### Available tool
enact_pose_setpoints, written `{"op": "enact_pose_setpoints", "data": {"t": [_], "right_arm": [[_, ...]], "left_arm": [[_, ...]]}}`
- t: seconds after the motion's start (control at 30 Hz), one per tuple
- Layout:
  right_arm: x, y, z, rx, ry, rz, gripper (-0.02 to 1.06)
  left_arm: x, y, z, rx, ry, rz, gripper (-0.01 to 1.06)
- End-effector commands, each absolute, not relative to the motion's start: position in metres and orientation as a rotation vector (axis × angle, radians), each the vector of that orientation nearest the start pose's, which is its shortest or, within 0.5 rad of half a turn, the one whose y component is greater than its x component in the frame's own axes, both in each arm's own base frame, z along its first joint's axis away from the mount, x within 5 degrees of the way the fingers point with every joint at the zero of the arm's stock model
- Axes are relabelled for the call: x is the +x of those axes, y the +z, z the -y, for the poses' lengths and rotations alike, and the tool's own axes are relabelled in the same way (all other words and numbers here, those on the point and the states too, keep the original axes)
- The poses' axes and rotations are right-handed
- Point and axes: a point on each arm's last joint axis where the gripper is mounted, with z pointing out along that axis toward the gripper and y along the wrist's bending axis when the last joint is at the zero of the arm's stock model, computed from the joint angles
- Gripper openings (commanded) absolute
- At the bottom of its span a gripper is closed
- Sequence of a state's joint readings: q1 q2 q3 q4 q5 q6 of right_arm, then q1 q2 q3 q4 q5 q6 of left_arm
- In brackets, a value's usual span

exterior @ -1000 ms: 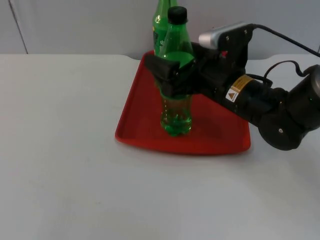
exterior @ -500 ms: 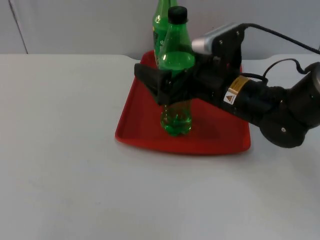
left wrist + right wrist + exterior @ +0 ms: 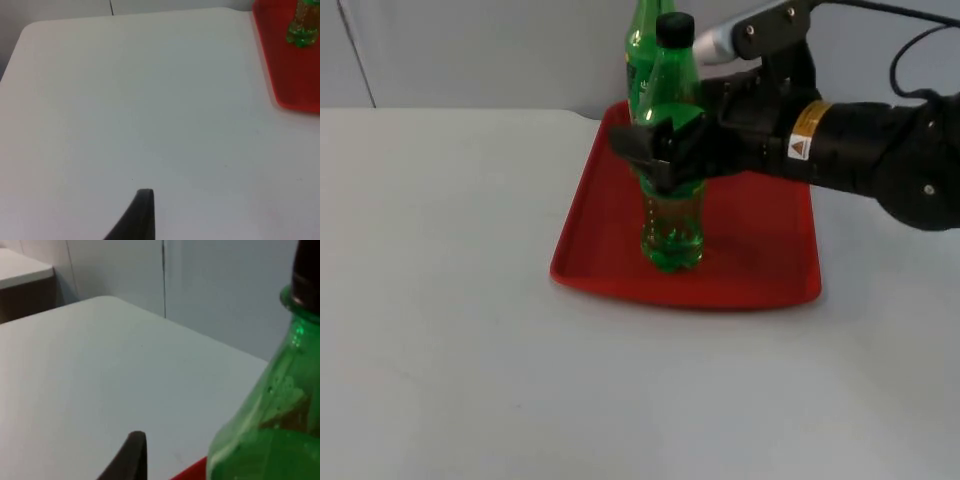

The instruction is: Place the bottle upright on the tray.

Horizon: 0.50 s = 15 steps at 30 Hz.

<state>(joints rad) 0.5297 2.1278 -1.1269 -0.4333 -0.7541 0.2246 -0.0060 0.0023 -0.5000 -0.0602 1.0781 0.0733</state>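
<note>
Green plastic, the bottle (image 3: pixel 672 150) stands upright on the red tray (image 3: pixel 760 255), near the tray's front edge and toward its left side, black cap (image 3: pixel 675 28) on top. A second green bottle (image 3: pixel 642 45) stands behind it at the tray's far edge. The right gripper (image 3: pixel 660 150) is at the front bottle's middle; its fingers stand apart, not gripping the bottle. The left gripper (image 3: pixel 142 210) waits over the white table (image 3: pixel 440 300), well apart from the tray; its spread is unclear.
</note>
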Motion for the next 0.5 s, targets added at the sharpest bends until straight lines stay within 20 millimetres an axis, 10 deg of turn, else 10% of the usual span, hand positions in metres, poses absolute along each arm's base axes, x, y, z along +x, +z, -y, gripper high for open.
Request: {"op": "enact_pose_setpoints", "data": {"t": [0.0, 0.47], "right_arm": [[0.359, 0.147, -0.243, -0.786, 0.565, -1.648, 1.05], [0.346, 0.168, -0.229, -0.711, 0.566, -1.959, 1.05]], "left_arm": [[-0.005, 0.275, 0.005, 0.08, -0.027, -2.061, 1.05], [-0.005, 0.275, 0.005, 0.08, -0.027, -2.061, 1.05]]}}
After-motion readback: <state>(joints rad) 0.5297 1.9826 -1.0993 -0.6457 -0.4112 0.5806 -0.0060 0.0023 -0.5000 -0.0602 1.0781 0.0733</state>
